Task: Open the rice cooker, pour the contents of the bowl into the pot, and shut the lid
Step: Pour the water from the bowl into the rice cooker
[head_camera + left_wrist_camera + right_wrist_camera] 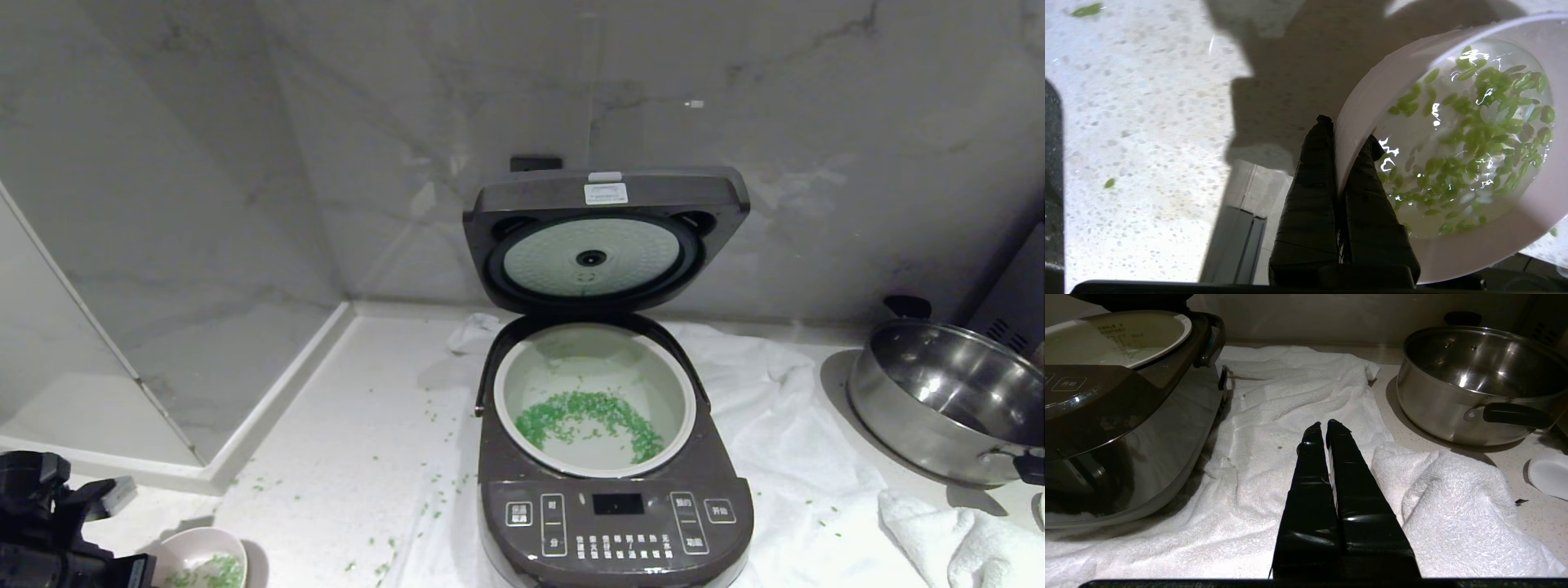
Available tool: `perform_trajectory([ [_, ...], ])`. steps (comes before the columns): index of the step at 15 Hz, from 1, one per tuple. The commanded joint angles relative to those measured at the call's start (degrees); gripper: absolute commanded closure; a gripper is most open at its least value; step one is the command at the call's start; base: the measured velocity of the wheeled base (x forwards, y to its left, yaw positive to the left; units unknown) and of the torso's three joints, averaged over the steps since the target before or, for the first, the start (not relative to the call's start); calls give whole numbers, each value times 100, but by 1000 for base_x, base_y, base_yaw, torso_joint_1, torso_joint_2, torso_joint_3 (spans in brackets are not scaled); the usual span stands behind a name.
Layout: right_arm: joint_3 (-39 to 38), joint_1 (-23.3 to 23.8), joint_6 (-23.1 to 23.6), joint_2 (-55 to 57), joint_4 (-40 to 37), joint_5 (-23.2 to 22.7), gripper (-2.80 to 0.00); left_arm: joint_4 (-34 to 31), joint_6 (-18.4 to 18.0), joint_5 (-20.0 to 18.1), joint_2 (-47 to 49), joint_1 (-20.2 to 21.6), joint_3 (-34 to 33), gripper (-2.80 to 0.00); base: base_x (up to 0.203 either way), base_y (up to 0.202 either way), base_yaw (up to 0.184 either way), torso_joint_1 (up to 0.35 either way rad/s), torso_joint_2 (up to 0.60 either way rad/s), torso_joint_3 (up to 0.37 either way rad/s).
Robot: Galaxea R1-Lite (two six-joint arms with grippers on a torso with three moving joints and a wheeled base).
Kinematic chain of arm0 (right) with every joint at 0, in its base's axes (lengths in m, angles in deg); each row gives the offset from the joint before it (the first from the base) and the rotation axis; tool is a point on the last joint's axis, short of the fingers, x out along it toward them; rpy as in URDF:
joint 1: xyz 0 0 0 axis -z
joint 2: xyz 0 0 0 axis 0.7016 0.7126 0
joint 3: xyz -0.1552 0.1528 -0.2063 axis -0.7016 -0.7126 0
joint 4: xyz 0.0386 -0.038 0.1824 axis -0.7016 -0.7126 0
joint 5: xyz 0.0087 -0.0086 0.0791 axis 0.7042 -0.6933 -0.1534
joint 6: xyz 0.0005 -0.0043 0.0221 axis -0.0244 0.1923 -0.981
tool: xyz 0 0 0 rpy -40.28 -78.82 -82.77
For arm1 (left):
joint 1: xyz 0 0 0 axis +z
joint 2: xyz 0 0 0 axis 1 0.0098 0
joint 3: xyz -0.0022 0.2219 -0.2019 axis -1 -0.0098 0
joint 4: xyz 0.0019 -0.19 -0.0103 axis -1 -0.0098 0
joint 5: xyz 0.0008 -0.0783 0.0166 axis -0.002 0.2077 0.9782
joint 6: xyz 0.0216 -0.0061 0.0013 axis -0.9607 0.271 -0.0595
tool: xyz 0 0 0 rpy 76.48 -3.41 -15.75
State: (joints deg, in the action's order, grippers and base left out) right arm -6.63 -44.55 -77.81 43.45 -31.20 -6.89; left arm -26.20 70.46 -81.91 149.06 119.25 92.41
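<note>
While the lid (606,237) stands upright against the marble wall (326,147) in the upper middle of the head view, its silvery round plate facing forward, the rice cooker (614,514) sits open in the lower middle of the frame on a white towel (784,457). Inside it the pale pot (594,397) holds a curved band of green grains (592,412) across its floor. More green grains lie scattered on the speckled counter (326,457) to the left of the cooker.

In the lower left corner of the head view, the left gripper (1346,141) appears as a dark mass beside the bowl (202,558), which is low over the counter, well apart from the cooker. In the left wrist view, the two dark fingers (1310,183) are pinched tight on the bowl's rim, one outside the wall and one inside. The bowl holds a good many green grains, which look wet.

The right gripper (1323,426) shows only in its own wrist view, in the lower middle of that frame, its fingers pressed together and holding nothing, over the towel between the cooker and a steel pan (951,400) with black handles. That pan sits at the right edge of the head view.
</note>
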Motion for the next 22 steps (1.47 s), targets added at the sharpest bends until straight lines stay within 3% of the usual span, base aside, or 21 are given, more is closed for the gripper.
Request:
perform_trajectory([
  [1, -9, 0, 3, 0, 1, 0, 0, -112, 26, -11, -297, -344, -39, 0, 0, 0, 0, 0, 0, 0],
  [4, -9, 0, 3, 0, 1, 0, 0, -464, 67, -13, -325, -598, 84, 0, 0, 0, 0, 0, 0, 0],
  [7, -9, 0, 3, 0, 1, 0, 0, -862, 444, -11, -277, -914, 393, 0, 0, 0, 0, 0, 0, 0],
  [10, -9, 0, 3, 0, 1, 0, 0, -1663, 841, -16, -236, -1317, 918, 0, 0, 0, 0, 0, 0, 0],
  [15, -9, 0, 3, 0, 1, 0, 0, -1823, 1468, -31, -275, -1991, 1339, 0, 0, 0, 0, 0, 0, 0],
  [22, -9, 0, 3, 0, 1, 0, 0, -2610, 2149, -22, -463, -2741, 2204, 0, 0, 0, 0, 0, 0, 0],
])
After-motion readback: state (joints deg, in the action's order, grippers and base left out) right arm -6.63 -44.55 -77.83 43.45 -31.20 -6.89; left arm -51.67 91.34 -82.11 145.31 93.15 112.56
